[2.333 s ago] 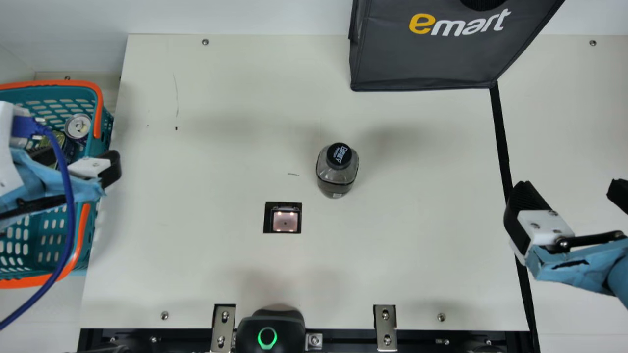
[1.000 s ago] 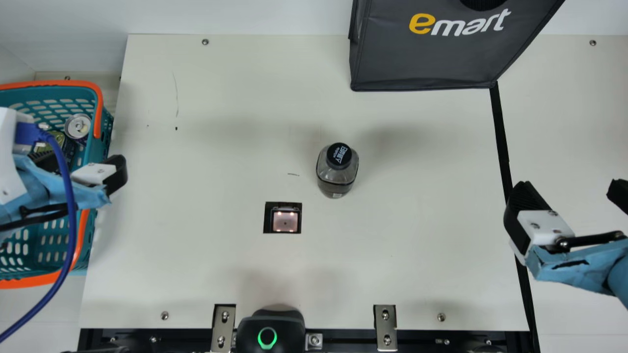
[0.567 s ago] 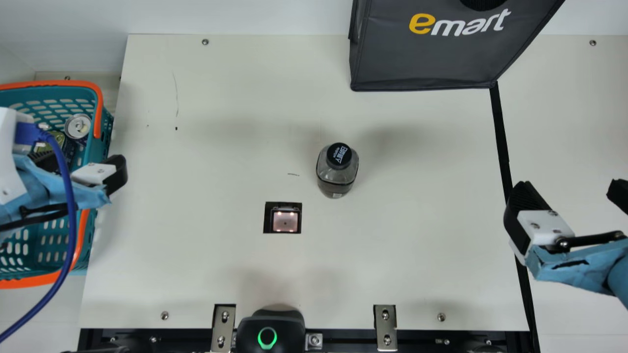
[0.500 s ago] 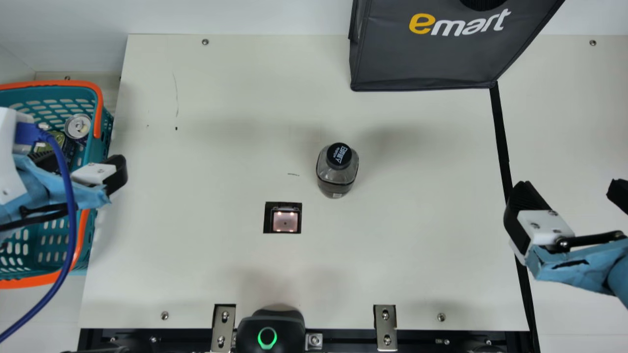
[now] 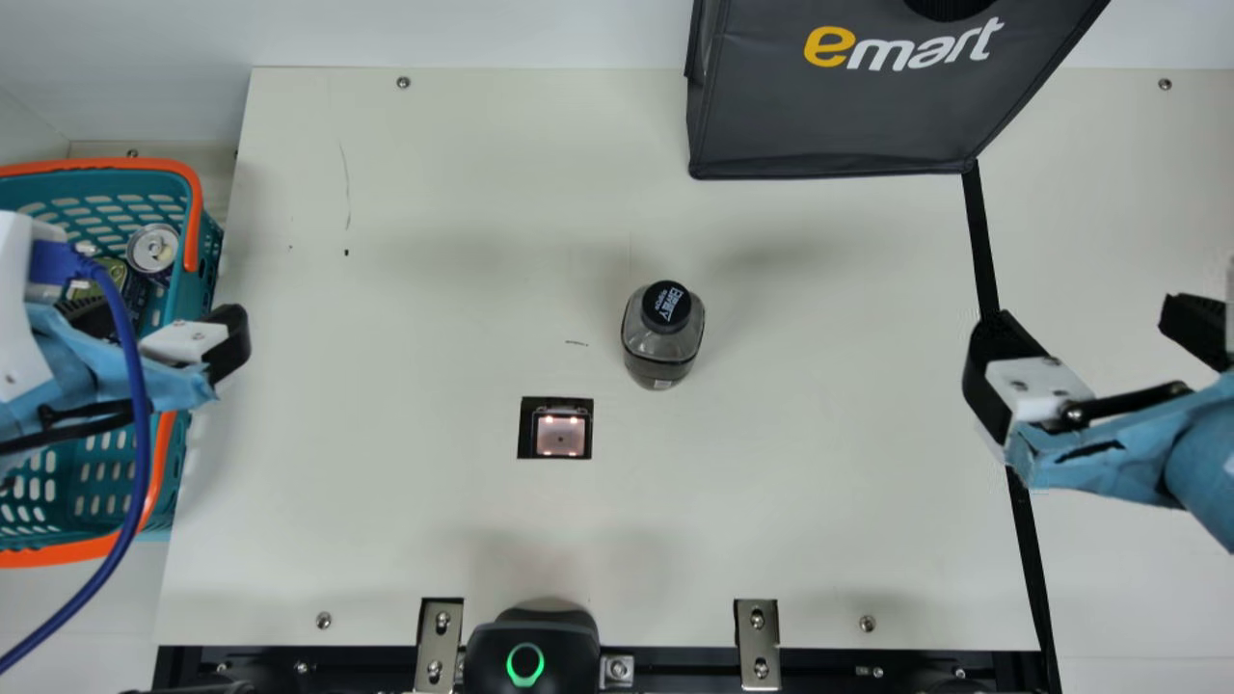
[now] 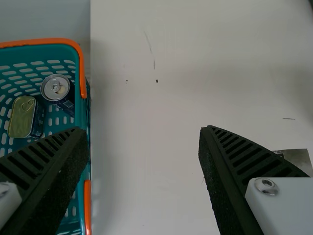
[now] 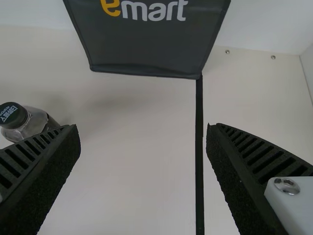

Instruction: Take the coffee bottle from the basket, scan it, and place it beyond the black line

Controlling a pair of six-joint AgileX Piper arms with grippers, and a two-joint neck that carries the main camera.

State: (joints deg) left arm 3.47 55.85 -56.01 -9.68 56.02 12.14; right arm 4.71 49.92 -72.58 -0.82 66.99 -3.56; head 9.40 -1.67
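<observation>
The dark coffee bottle [image 5: 662, 337] with a black cap stands upright on the table, right of and behind the scanner window [image 5: 560, 434]. My left gripper [image 5: 159, 323] is over the right side of the basket [image 5: 178, 463]; in the left wrist view this gripper [image 6: 144, 147] is open and empty. Near the black line [image 5: 981, 241] my right gripper [image 5: 1080, 323] is held open, well to the right of the bottle. The right wrist view has that gripper [image 7: 143, 142] with its fingers wide apart, and the coffee bottle [image 7: 29, 122] partly behind one finger.
A dark grey bag [image 5: 848, 116] stands at the back, by the far end of the black line. A can [image 5: 153, 249] and a tin [image 6: 22, 117] lie in the basket. A black device [image 5: 530, 651] with a green ring sits at the front edge.
My right gripper has moved a little toward the back and left. My left gripper shifted slightly right and forward earlier, then kept still. The bottle stays put.
</observation>
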